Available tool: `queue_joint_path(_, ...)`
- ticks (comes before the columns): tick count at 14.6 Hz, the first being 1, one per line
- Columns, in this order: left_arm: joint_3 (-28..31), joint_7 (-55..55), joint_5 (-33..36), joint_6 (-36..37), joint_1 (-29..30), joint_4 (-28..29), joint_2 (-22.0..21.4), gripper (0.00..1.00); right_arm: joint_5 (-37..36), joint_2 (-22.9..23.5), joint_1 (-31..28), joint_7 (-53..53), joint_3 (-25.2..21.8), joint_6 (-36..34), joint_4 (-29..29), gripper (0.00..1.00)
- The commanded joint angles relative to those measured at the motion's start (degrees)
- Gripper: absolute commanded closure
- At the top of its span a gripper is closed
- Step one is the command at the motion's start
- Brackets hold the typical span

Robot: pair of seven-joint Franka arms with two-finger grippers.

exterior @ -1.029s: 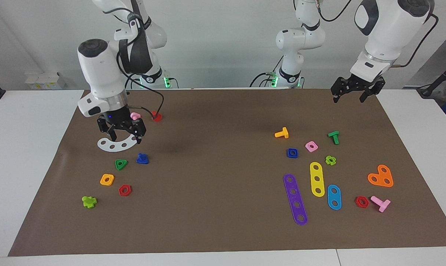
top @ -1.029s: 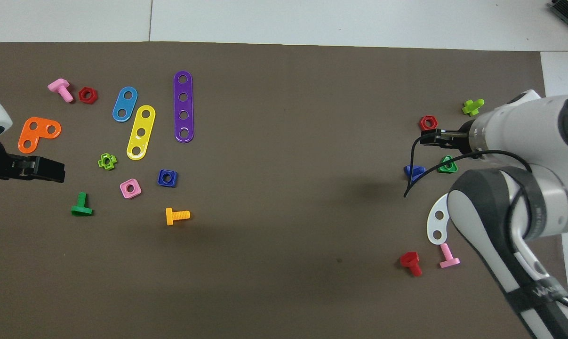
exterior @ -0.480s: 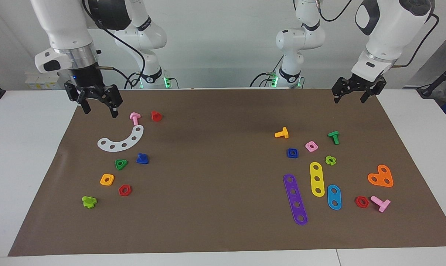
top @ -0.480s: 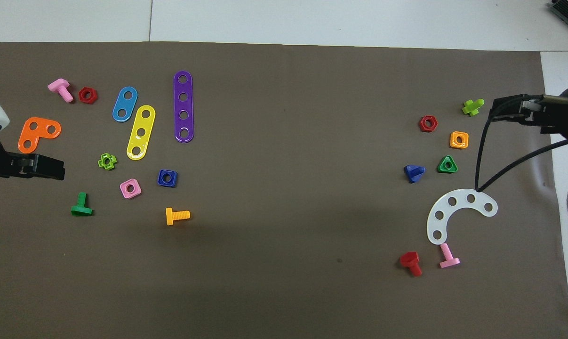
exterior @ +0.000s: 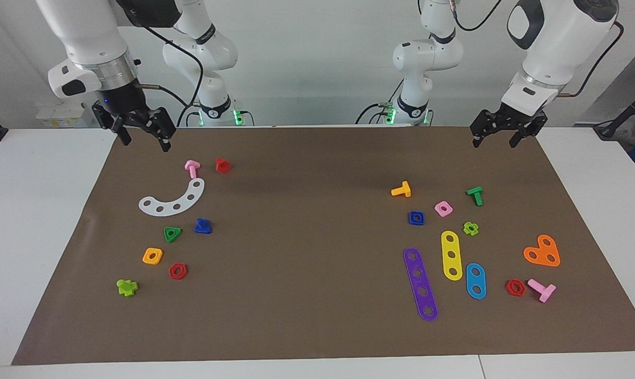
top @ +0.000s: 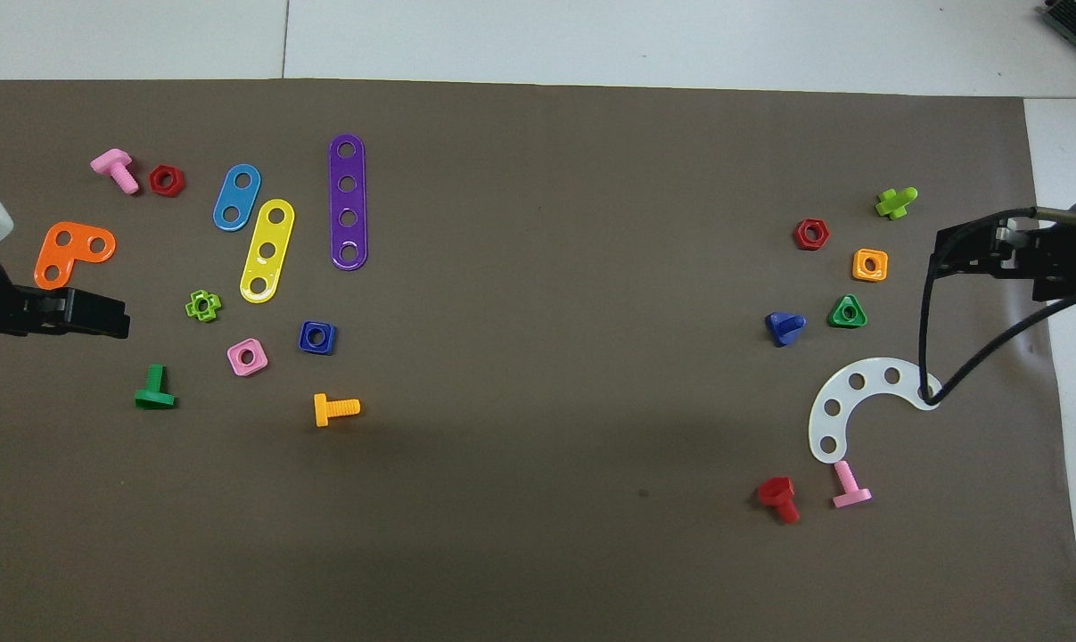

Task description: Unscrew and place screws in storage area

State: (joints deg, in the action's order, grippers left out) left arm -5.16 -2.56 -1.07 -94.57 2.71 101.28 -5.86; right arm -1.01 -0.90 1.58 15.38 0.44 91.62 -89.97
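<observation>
The small dark-blue toy bolt [exterior: 202, 226] [top: 784, 327], with a flat triangular head and a stubby shank, lies free on bare brown mat [exterior: 254, 247] [top: 974, 481] at the right arm's end of the table, just beside the green triangle nut [exterior: 172, 233] [top: 848, 312] and near the white curved holed strip [exterior: 172, 201] [top: 850, 401].

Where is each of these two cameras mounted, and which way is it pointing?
Facing view: high across the table, looking at the robots; both arms are cut off by the top edge, the right gripper and left gripper raised over the mat's robot-side corners.
Overhead view: high above the robots' end, looking steeply down; only the left gripper and right gripper enter at the edges.
Both show the dark-blue bolt beside the white curved strip.
</observation>
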Motion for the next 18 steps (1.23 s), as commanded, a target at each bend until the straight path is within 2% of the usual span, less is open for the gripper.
queue_joint_path(1,0.06,0.46,-1.04,-0.79,0.37,1.11,-0.65,0.00,1.37,-0.86,-0.35,-1.49,0.44,-0.56,-1.18,0.00)
queue_joint_path(18,0.06,0.37,-1.04,-0.97,0.28,1.99,-1.09,0.00,1.28,-2.09,-0.08,-4.57,0.53,-0.39,-3.46,0.00)
